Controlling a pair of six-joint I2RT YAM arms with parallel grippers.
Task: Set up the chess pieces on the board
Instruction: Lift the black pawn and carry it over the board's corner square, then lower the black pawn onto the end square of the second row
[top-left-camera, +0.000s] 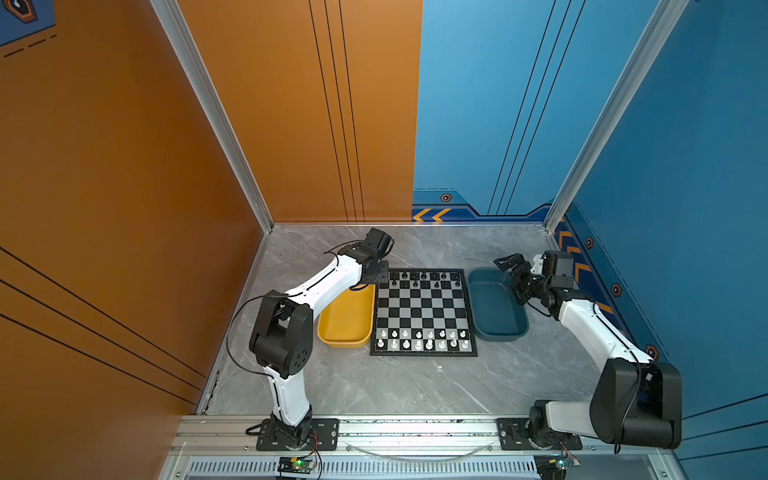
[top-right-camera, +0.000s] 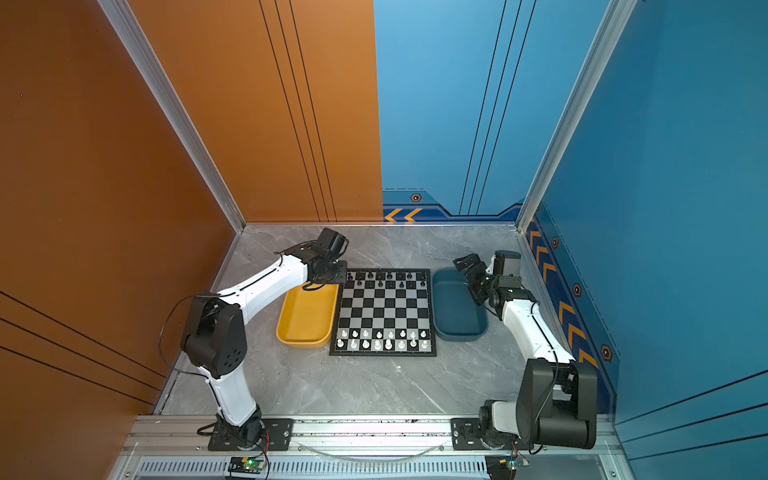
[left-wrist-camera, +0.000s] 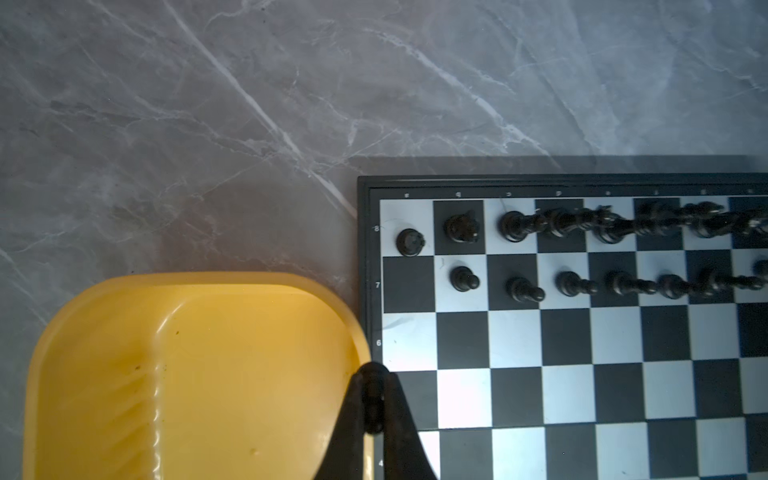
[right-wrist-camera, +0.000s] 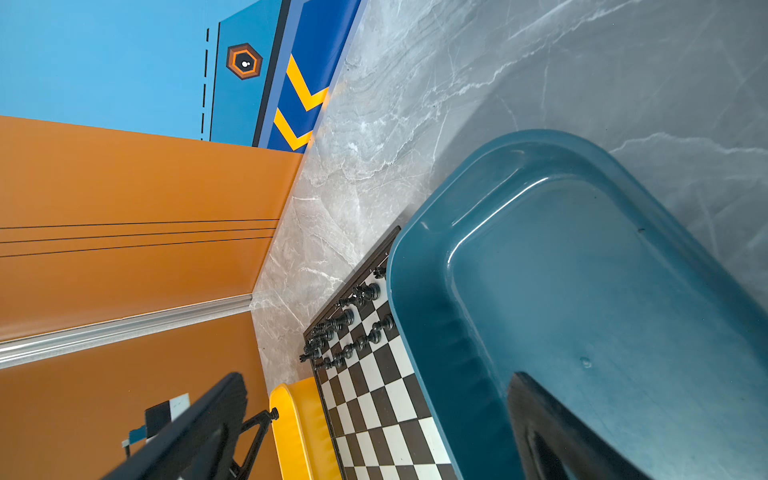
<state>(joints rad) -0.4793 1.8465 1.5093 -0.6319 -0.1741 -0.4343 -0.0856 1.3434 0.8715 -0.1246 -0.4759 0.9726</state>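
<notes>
Chess pieces (left-wrist-camera: 573, 257), black set: they stand in two rows along the far edge of the board (top-left-camera: 424, 311). Left wrist view: the back row is filled from the far left corner square onward. The row in front is small round-headed men, and the dark square at its left end shows bare board. Toward the right the pieces overlap in that view and I cannot separate them.

White pieces (top-left-camera: 422, 338): two rows along the near edge of the board, upright.

Board: lies flat on the grey marble tabletop (top-left-camera: 374, 386), about midway between its left and right edges and nearer the far edge. A yellow tray (top-left-camera: 345, 324) sits just beside the board's left edge. A dark blue tray (top-left-camera: 496, 307) sits just beside its right edge.

Left gripper (left-wrist-camera: 372, 390): fingers drawn together on one small black piece (left-wrist-camera: 372, 374), whose rounded end shows between the tips. It hangs over the line where the yellow tray's rim meets the board's left edge, a few squares nearer than the black chess pieces. I cannot tell whether the held piece touches anything below. In both top views the wrist hides the fingertips.

Right gripper (top-left-camera: 513, 280): jaws spread wide with nothing between them. It is tilted over the far end of the dark blue tray, well apart from the board's squares.
</notes>
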